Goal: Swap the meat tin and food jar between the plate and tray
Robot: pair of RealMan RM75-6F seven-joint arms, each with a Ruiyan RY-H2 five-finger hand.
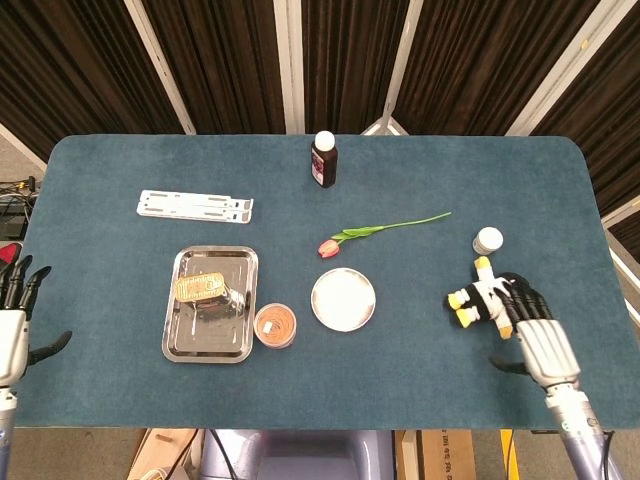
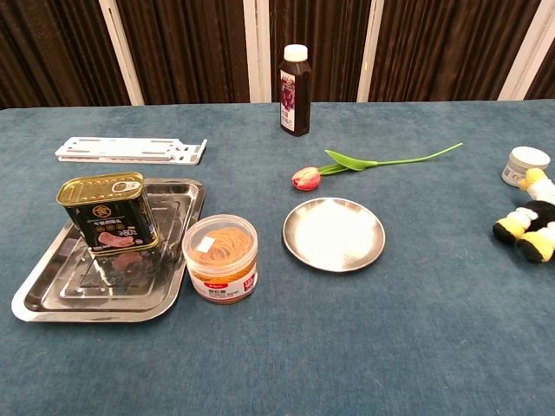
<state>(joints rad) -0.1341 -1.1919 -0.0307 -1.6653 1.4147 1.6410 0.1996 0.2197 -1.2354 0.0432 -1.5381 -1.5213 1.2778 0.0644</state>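
Observation:
The meat tin (image 1: 204, 288) (image 2: 108, 212) stands upright in the steel tray (image 1: 200, 340) (image 2: 52, 299). Just right of the tray, the food jar (image 1: 274, 325) (image 2: 220, 257) with a red and white label sits on the tablecloth. Beyond it lies the round steel plate (image 1: 343, 299) (image 2: 334, 234), bare. My left hand (image 1: 14, 322) hangs at the table's far left edge, fingers spread, holding nothing. My right hand (image 1: 538, 338) is open beside the plush toy (image 1: 485, 296), fingers toward it. Neither hand shows in the chest view.
A dark juice bottle (image 1: 323, 160) (image 2: 294, 102) stands at the back centre. A tulip (image 1: 375, 232) (image 2: 364, 165) lies behind the plate. A white bracket (image 1: 195, 207) (image 2: 130, 150) lies behind the tray. A small white jar (image 1: 488, 240) (image 2: 526, 165) sits by the plush toy.

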